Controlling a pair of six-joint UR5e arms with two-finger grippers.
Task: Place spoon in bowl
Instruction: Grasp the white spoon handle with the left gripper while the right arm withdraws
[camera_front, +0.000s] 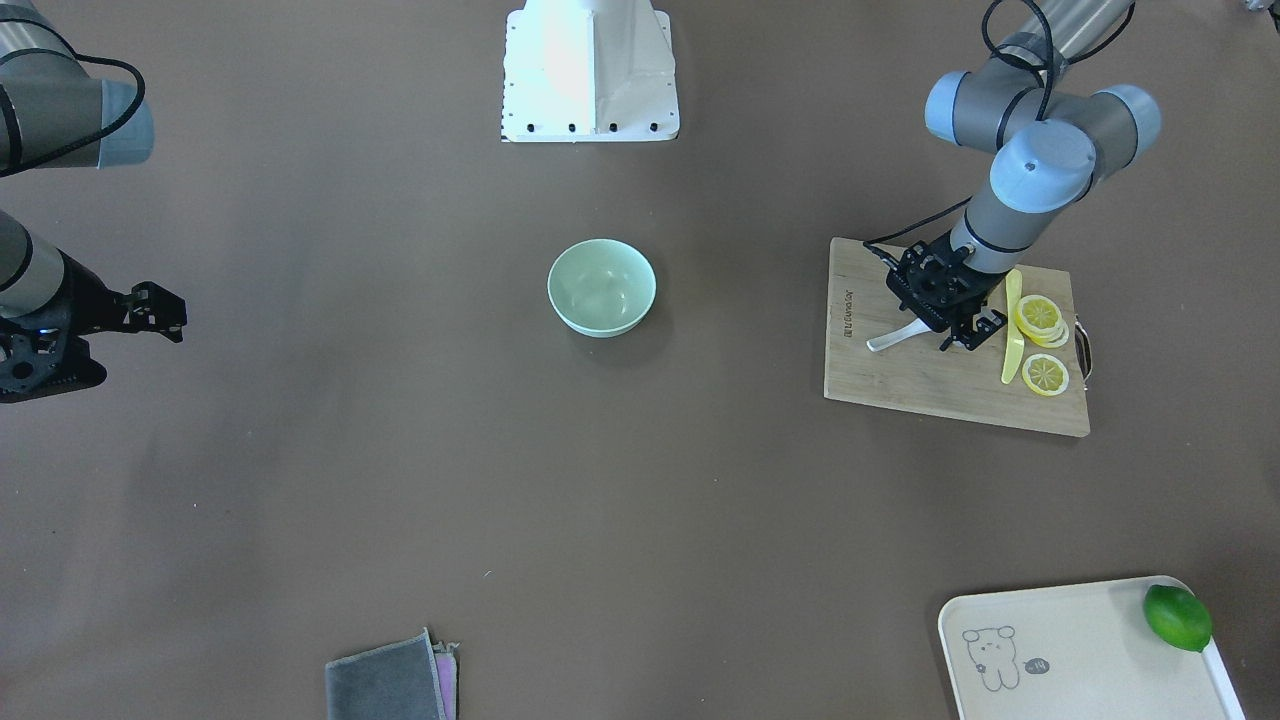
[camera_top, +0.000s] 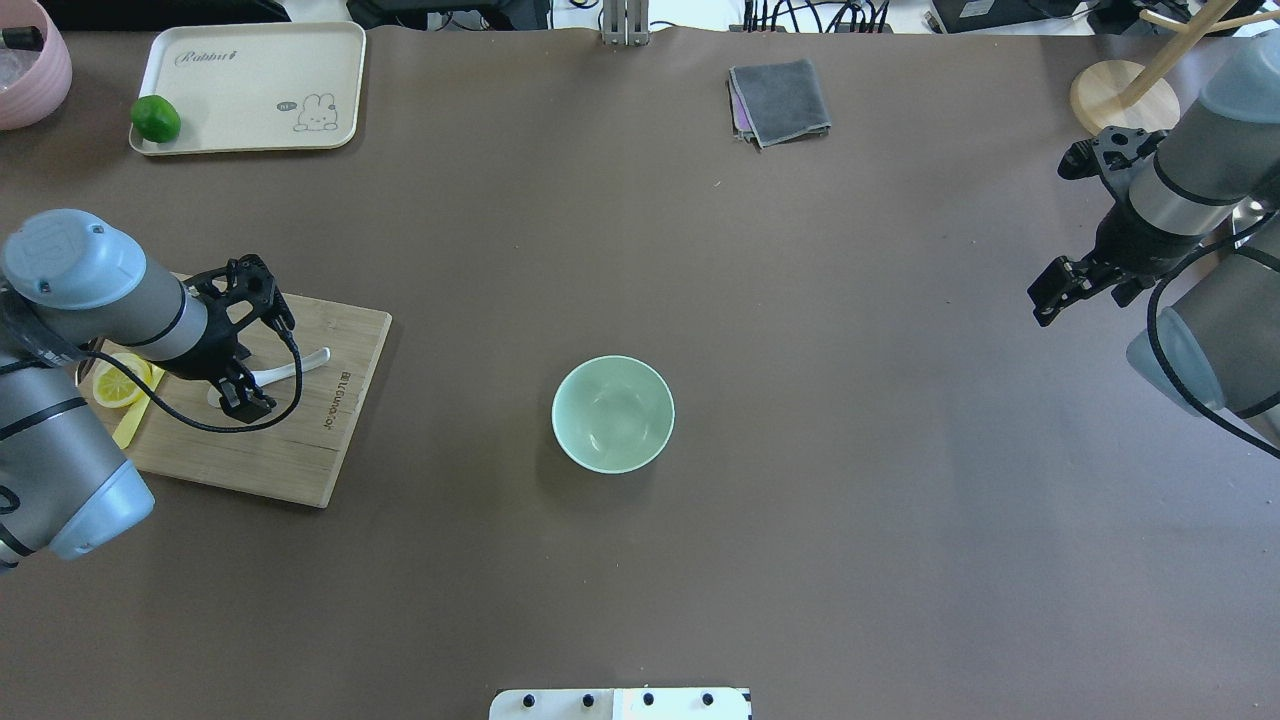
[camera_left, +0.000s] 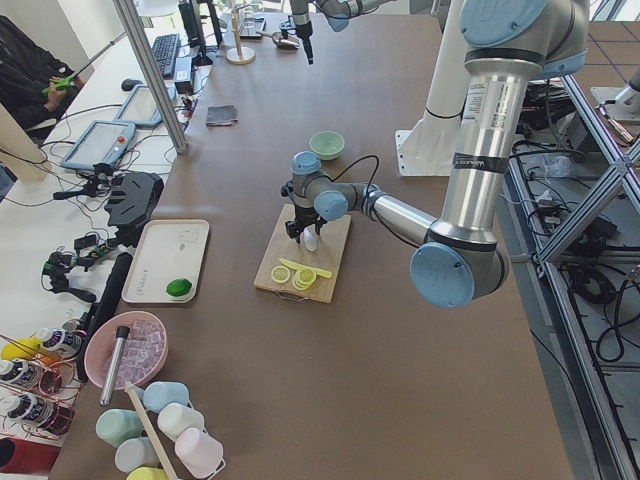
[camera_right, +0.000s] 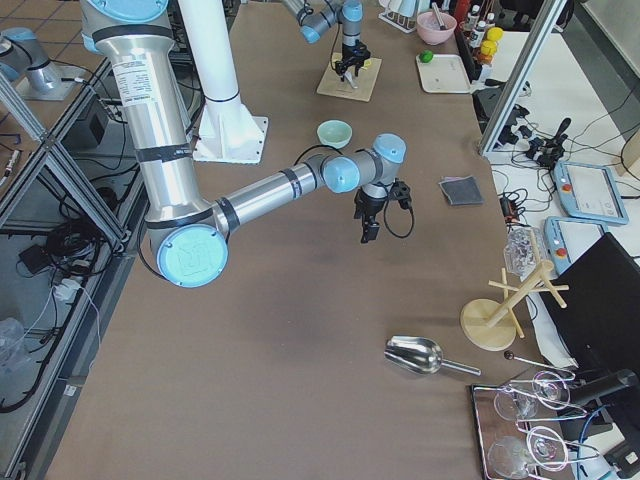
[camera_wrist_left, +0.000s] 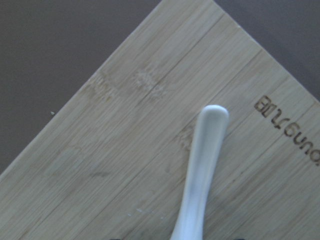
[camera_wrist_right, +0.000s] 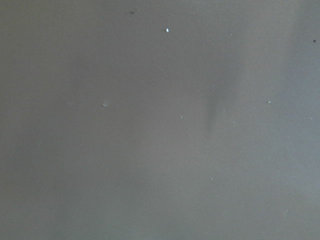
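Brown table (camera_top: 800, 450), with a wooden cutting board (camera_top: 300, 450) at its left end. The spoon (camera_top: 305, 362) lies flat on the board, handle toward the bowl (camera_top: 612, 413), which sits well apart at mid-table. Spoon looks ceramic: stiff, glossy, likely slippery, would chip if dropped. Best hold judged to be the thick neck beside the scoop. Left gripper (camera_top: 258, 352) is spread, straddling the spoon. Right gripper (camera_top: 1060, 232) is spread over bare table.

Lime (camera_front: 1177, 617) on tray (camera_front: 1085, 625); folded cloth (camera_front: 385, 685), perhaps two.
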